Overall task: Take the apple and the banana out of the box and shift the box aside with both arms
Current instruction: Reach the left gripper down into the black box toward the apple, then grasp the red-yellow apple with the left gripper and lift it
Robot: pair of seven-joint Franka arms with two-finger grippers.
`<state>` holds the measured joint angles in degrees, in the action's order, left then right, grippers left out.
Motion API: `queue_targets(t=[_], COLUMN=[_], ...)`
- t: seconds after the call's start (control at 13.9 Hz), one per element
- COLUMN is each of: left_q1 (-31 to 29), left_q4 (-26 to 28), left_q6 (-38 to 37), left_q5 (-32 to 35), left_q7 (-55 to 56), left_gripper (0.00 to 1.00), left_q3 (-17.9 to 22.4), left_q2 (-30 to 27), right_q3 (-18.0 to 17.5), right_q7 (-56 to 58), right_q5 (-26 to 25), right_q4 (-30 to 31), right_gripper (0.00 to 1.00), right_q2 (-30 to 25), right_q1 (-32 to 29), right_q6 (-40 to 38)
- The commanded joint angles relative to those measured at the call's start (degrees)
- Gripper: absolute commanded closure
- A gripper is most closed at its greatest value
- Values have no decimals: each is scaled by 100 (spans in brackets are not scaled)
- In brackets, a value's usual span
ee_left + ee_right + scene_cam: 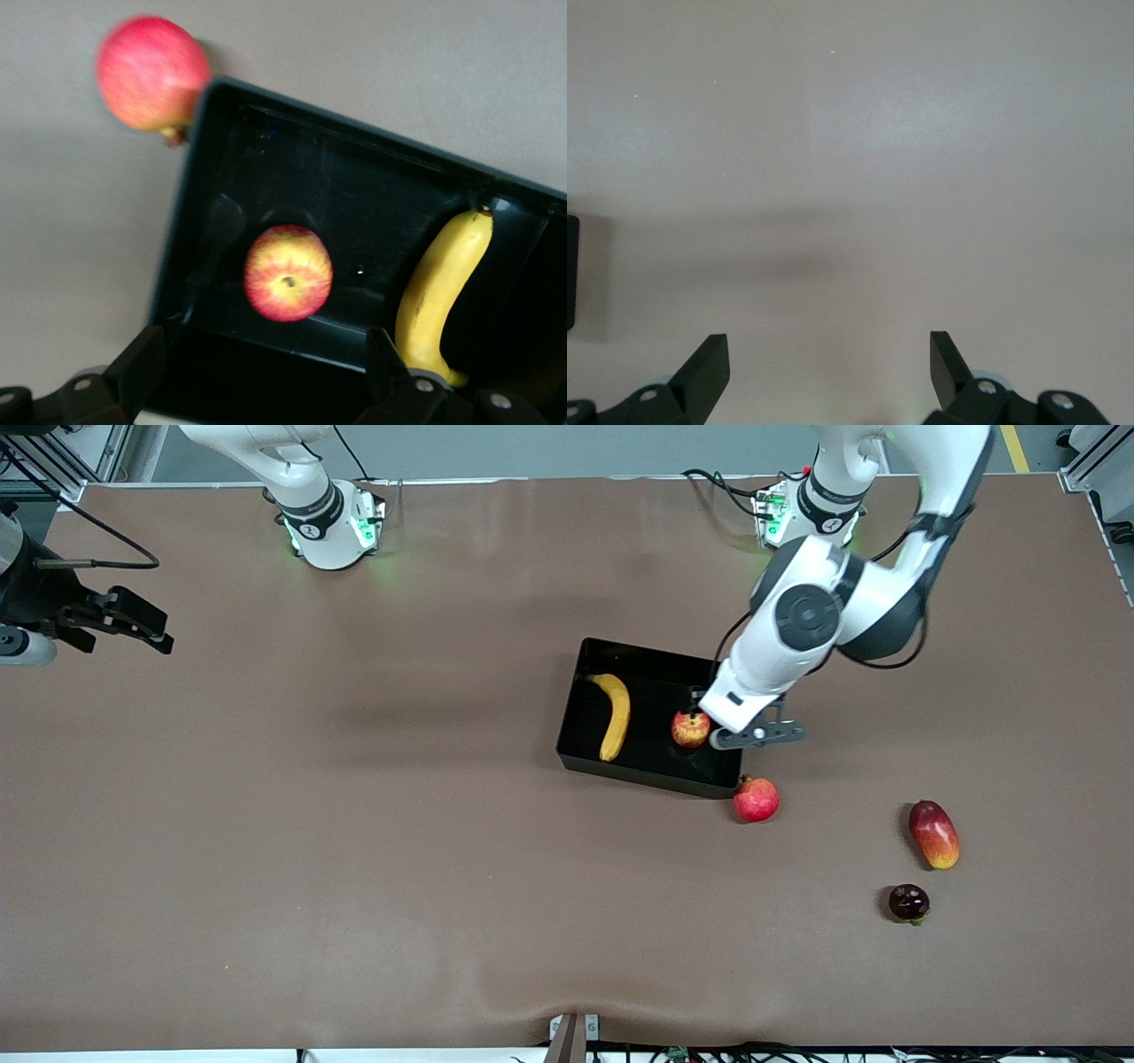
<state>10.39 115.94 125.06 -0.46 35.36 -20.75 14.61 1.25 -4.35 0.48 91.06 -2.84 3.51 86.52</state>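
Note:
The black box sits mid-table. In it lie the yellow banana, at the end toward the right arm, and the red-and-yellow apple, at the end toward the left arm. My left gripper hangs over the box's apple end, open and empty. In the left wrist view the apple rests on the box floor ahead of the left gripper, with the banana beside it. My right gripper waits open and empty over bare table at the right arm's end; it also shows in the right wrist view.
A round red fruit lies against the box's near corner toward the left arm's end, also in the left wrist view. A red-yellow mango and a small dark fruit lie nearer the front camera, toward the left arm's end.

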Motion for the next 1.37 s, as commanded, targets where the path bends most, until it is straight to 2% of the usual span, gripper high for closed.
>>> queue_targets(t=[0.0, 0.22, 0.79, 0.94, 1.01, 1.08, 1.15, 1.22, 1.3], left_q1=[16, 59, 60, 60, 60, 68, 68, 68, 77], left_q4=[480, 605, 570, 561, 561, 552, 535, 517, 508], left_q6=[763, 1283, 1530, 1530, 1530, 1530, 1522, 1495, 1478], left_q5=[133, 282, 890, 890, 890, 890, 890, 890, 890], left_q7=[85, 94, 375, 384, 384, 384, 384, 384, 384], left_gripper=[0, 0, 0, 21, 37, 55, 85, 100, 100], left_q3=[1, 1, 1, 1, 1, -8, -8, -8, -8], left_q2=[129, 498, 1096, 1123, 1140, 1175, 1176, 1158, 1141], right_q3=[-11, -11, -11, -11, -11, -11, -11, -11, -11], right_q7=[-66, -66, -84, -75, -58, -57, -57, -57, -57], right_q5=[-100, -100, -100, -100, -100, -100, -100, -100, -100], right_q4=[-26, -26, -26, -18, -26, -26, -26, -26, -18], right_gripper=[0, 0, 0, 0, 0, 0, 0, 0, 0], right_q2=[-6, -6, 3, 3, 3, 12, 12, 12, 20], right_q1=[18, 27, 36, 36, 19, 10, 27, 27, 18], right_q6=[-38, -30, -30, -65, -56, -39, -30, -38, -39])
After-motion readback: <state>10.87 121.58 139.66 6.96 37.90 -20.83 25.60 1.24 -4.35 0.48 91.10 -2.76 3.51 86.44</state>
